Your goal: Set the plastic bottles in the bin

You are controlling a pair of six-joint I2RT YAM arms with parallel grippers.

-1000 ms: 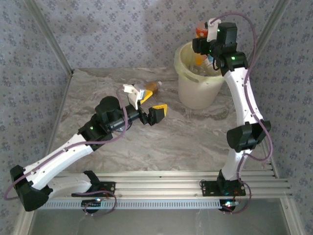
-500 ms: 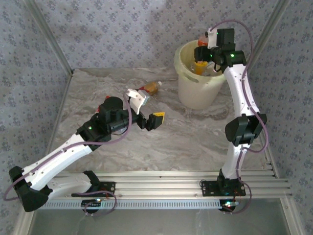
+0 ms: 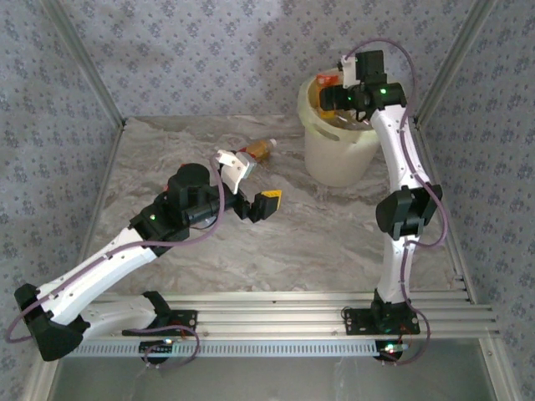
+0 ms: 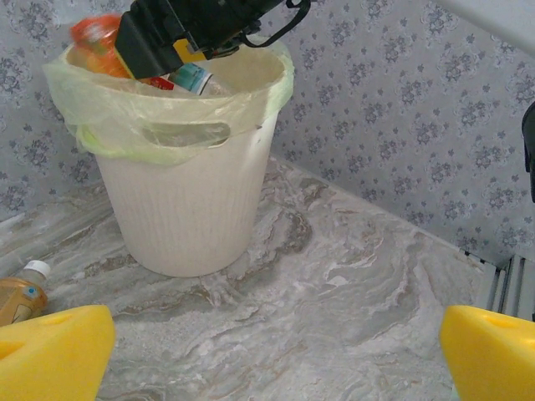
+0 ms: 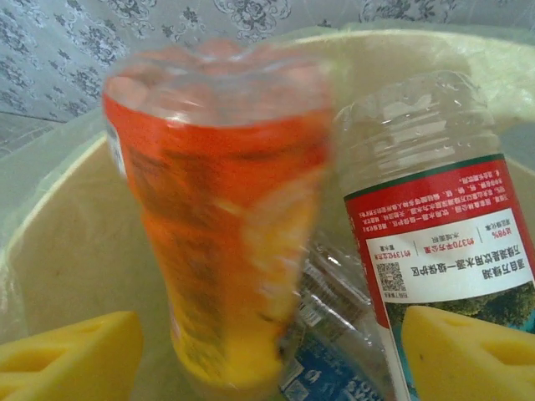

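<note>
Hovering over the bin (image 4: 184, 209), right gripper (image 5: 267, 355) gapes around a blurred orange bottle (image 5: 217, 209), apparently dropping it; left gripper (image 4: 272, 351), wide and empty, hangs near an amber bottle (image 3: 261, 149).

A bottle (image 3: 261, 149) lies left of the bin (image 3: 334, 163).

Blurred orange bottle (image 5: 217, 225) inside the pale yellow bin (image 3: 334, 159) — amber bottle (image 3: 261, 149) lying outside.
</note>
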